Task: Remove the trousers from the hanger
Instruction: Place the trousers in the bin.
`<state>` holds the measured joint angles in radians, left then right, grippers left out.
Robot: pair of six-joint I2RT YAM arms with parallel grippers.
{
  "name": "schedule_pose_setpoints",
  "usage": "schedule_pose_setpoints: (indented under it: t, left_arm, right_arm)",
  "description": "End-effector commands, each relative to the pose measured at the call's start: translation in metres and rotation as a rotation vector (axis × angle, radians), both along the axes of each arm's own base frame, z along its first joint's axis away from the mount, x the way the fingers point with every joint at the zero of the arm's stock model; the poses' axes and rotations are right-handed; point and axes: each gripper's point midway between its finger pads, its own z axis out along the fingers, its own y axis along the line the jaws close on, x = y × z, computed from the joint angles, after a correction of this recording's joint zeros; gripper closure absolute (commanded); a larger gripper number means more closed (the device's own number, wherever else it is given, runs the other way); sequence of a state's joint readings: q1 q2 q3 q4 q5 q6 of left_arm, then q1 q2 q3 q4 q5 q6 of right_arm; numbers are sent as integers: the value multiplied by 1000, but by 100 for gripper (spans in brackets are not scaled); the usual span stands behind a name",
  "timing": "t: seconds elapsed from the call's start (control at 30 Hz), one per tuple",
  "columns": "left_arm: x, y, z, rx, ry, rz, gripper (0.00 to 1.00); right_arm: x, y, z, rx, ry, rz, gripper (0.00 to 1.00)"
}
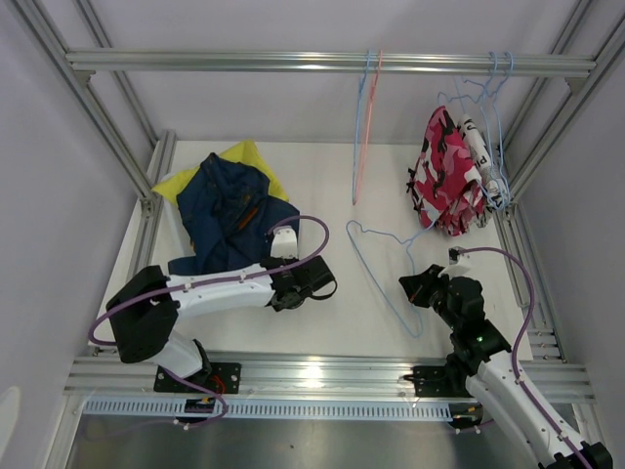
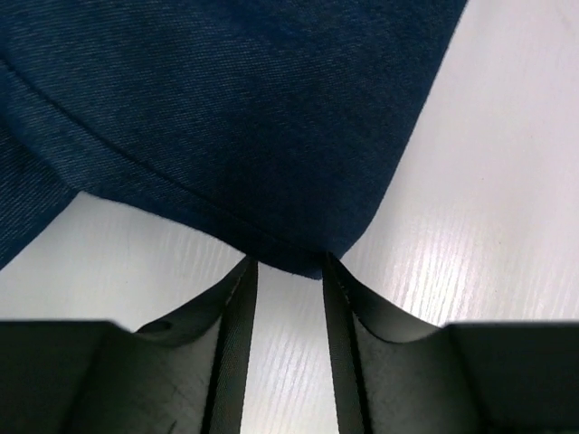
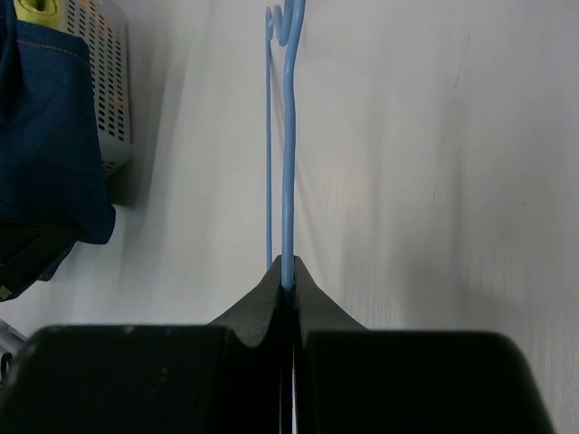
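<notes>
The left claw (image 2: 288, 264) is partly spread, its tips touching the hem of the navy trousers (image 2: 226, 108), which lie over a basket just ahead of it. The right claw (image 3: 287, 271) is pressed together, pinching a blue wire hanger (image 3: 289, 163).

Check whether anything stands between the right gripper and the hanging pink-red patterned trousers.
Only the light-blue wire hanger, which the right gripper is shut on; it is held above the white table toward the pink-red patterned cloth trousers. Nothing else visible intervenes.
</notes>
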<state>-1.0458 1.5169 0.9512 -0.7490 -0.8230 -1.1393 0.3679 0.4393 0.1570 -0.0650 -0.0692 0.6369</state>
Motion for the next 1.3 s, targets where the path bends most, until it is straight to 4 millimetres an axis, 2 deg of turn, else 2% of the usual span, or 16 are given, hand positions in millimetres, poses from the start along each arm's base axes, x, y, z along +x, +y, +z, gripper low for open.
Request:
schedule_pose_setpoints:
  t: [0.0,0.17,0.47,0.77,1.0,1.03,1.27]
  left_arm:
    - [9,4,21,-2,-110,65,64]
    - [10,14,34,20,-152,111,69]
    - [15,22,44,59,-202,154,67]
    - [10,18,25,51,-142,162,59]
    - [10,6,16,23,-117,114,53]
    - [15,-4,16,-15,-125,100,52]
    - [21,-28,5,-40,-102,13,50]
  right_arm:
    - [2,1,9,22,-21,-6,100]
    - [2,1,9,23,-19,-2,100]
    - [2,1,9,19,-19,-4,100]
    - [1,1,10,21,-20,-4,100]
    - [2,1,9,20,-19,-6,100]
    - [2,1,9,19,-17,-6,100]
    - [2,0,11,17,-20,-8,100]
